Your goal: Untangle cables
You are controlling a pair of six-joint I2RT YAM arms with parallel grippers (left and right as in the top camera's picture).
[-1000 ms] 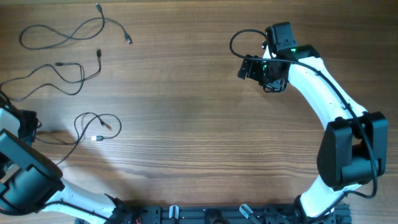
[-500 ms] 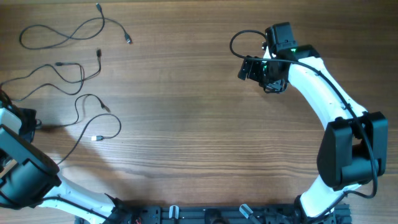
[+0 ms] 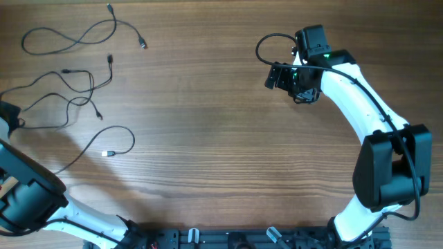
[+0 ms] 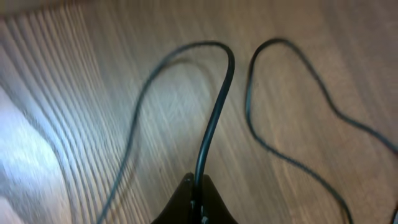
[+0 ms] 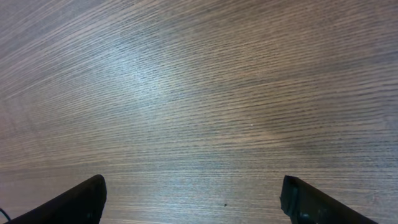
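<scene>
Several thin dark cables lie at the table's left. One cable [image 3: 69, 36] curls along the far edge, and a second cable [image 3: 82, 77] loops below it. A third cable [image 3: 129, 137] curves round to a silvery plug [image 3: 106, 153]. My left gripper [image 3: 10, 115] sits at the far left edge and is shut on a cable. In the left wrist view its fingertips [image 4: 198, 198] pinch the cable [image 4: 217, 99], which rises and bends over; another strand [image 4: 261, 140] curves to the right. My right gripper [image 3: 275, 76] hangs open over bare wood, and nothing lies between its fingers [image 5: 81, 199].
The right arm [image 3: 360, 111] reaches from the near right edge toward the far middle, with its own thicker black wire [image 3: 266, 43] looped beside the wrist. The left arm's base [image 3: 28, 200] fills the near left corner.
My left gripper has shut on the cable and moved toward the far left edge, dragging it. The held cable has moved away from the curve by the plug. The right arm has not moved.
</scene>
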